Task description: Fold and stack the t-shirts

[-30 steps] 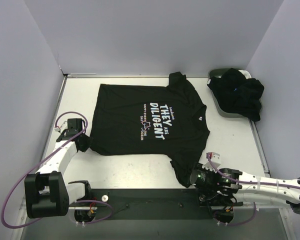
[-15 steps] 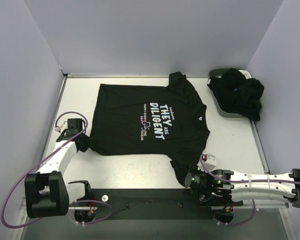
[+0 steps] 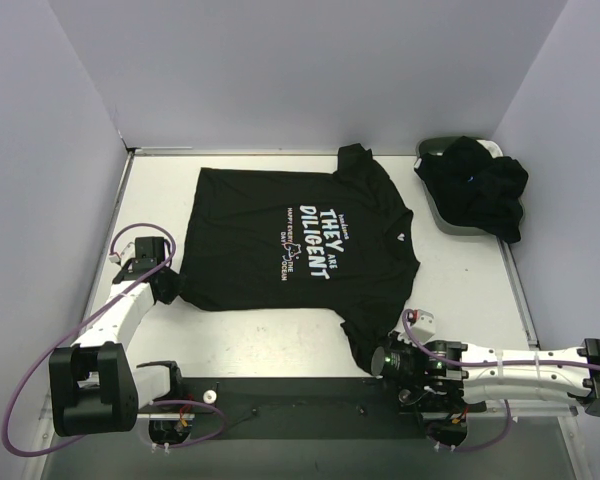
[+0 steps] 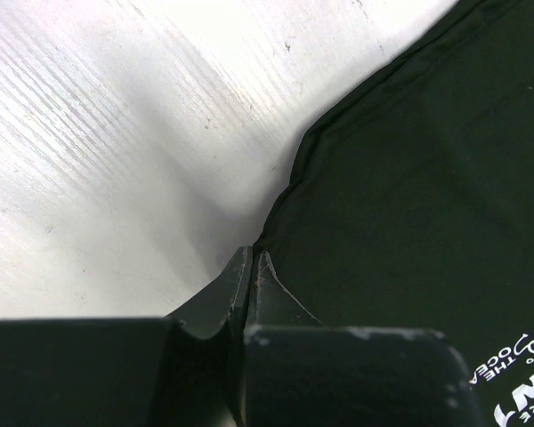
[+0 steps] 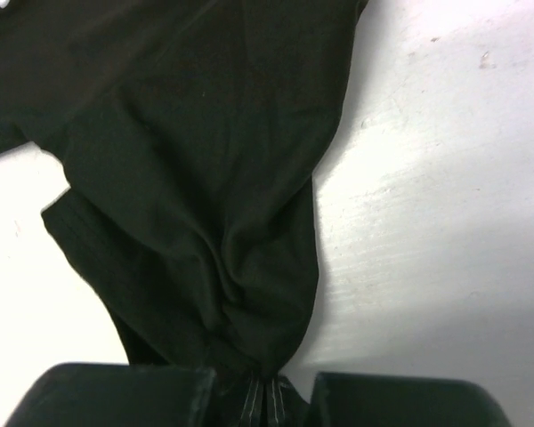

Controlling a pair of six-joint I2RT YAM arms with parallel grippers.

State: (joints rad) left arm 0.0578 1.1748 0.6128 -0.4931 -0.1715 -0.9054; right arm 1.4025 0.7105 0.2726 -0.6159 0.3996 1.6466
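The lettered t-shirt (image 3: 300, 240) is clamped at its hem corner by the left gripper (image 4: 252, 267), at its sleeve by the right gripper (image 5: 262, 387).

You are looking at a black printed t-shirt (image 3: 300, 240) lying spread flat on the tabletop (image 3: 460, 280). Its white lettering (image 3: 315, 245) is facing sideways, hem toward the left, collar toward the right. Its far sleeve (image 3: 355, 160) is lying flat, while its near sleeve (image 5: 205, 222) is lying creased where the right tool (image 5: 262, 387) is pinching it. The left tool (image 4: 252, 258) is pinching the hem's near corner. More black shirts (image 3: 475, 190) are lying heaped at the far right.
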